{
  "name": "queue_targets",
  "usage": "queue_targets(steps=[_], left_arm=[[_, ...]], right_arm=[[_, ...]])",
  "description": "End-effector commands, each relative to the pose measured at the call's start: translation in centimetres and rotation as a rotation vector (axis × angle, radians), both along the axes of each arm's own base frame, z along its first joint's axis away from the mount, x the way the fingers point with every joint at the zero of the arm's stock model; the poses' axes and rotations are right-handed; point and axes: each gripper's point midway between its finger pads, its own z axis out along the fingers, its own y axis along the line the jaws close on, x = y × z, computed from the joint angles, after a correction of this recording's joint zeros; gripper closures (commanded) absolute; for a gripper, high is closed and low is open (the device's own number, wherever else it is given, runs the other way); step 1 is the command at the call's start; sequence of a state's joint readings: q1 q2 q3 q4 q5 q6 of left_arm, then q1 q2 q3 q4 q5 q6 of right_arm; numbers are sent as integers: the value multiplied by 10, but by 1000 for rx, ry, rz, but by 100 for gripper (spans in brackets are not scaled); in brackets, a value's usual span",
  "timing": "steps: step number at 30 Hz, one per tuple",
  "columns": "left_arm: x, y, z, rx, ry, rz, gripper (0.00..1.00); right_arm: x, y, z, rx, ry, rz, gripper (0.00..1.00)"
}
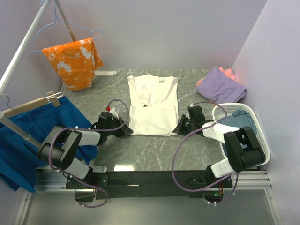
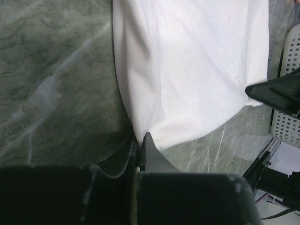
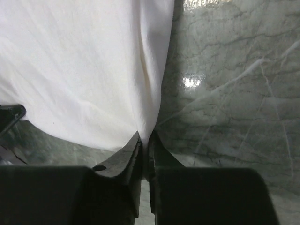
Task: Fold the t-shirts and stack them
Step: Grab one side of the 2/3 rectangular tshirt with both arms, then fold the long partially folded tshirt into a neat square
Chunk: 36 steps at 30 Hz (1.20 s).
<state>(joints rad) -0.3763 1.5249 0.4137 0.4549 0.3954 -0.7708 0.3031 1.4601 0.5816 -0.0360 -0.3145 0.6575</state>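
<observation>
The left gripper [image 2: 139, 139] is pinched tight on a corner of the white t-shirt [image 1: 152, 122]. The right gripper [image 3: 145, 137] pinches the other near corner. The shirt lies partly folded ahead of both.

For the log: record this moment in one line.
white t-shirt: partly folded | left gripper: shut on near-left corner | right gripper: shut on near-right corner

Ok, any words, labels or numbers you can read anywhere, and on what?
No text is readable in any view.
Neck label on the white tee: too small to read.
</observation>
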Motion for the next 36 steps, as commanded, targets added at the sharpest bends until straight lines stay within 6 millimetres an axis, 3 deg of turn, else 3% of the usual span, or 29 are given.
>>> queue_targets(steps=[1,2,7,11,12,13,18,23,27,29,30,32,33,34,35,36], left_arm=[[-7,6,-1,67,11,-23,99],[-7,7,1,79,6,-23,99],[-12,15,18,143,-18,-24,99],[-28,15,30,166,-2,-38,99],[-43,15,25,180,43,-52,99],[-46,13,34,169,22,-52,99],[-83,4,40,153,65,-60,99],[-100,-6,69,113,34,-47,99],[-81,2,91,179,-26,18,99],[-70,-1,107,199,-59,22,99],[-63,0,103,235,-58,35,99],[-43,3,116,279,-108,84,99],[-35,1,111,311,-104,88,99],[-20,0,125,325,-152,115,99],[-11,0,128,335,-167,123,98],[-3,-2,122,364,-157,121,99]], right_arm=[[-5,-2,-2,-2,9,-1,96],[-3,-3,3,-4,-10,-6,100],[-11,-14,13,-46,-27,-23,100],[-29,-19,22,-46,-21,-20,100],[-34,-18,23,-43,-15,-14,100],[-40,-18,27,-37,-26,-8,100],[-74,-16,35,-35,-19,44,100],[-93,-15,65,2,-99,62,100],[-77,-16,101,-2,-206,45,100],[-65,-17,108,-34,-233,46,100],[-54,-16,117,-48,-249,42,100],[-33,-15,137,-72,-316,37,100],[-24,-14,133,-96,-299,37,100],[-13,-15,137,-117,-317,26,100],[-1,-14,149,-130,-351,32,100],[9,-13,143,-156,-330,36,100]])
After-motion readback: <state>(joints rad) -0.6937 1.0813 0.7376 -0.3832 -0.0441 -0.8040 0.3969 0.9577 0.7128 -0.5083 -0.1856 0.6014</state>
